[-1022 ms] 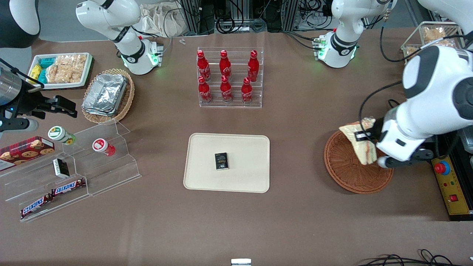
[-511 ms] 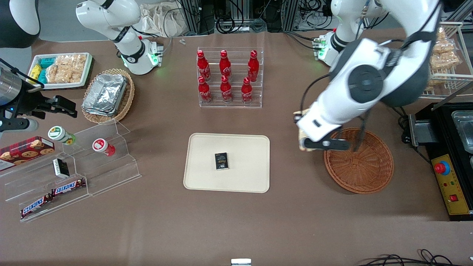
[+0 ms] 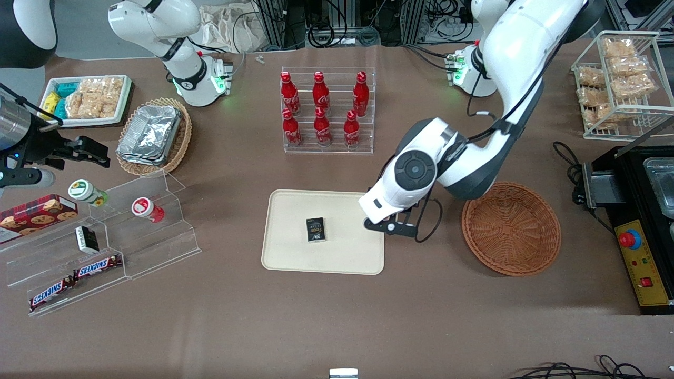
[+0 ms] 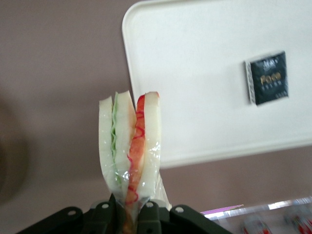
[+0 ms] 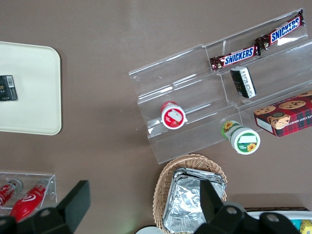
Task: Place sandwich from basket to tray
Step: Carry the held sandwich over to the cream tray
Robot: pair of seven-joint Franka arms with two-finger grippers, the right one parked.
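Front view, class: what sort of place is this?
Probably a robotics lab staged as a snack shop: Coca-Cola bottles on acrylic risers, Snickers bars, cable clutter. The gripper holds the sandwich above the tray's edge.

Basket (image 3: 511, 229) rough woven wicker — tray (image 3: 295, 252) smooth matt plastic.

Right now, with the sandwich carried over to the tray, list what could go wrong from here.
1. The tool pinches only the sandwich's lower tip, over the tray's edge nearest the basket; released here, it could tip onto the table.
2. The small black packet lies mid-tray; moving farther in, the sandwich might land on it.
3. The slices are held together by clear wrap, but the filling may shift inside it.
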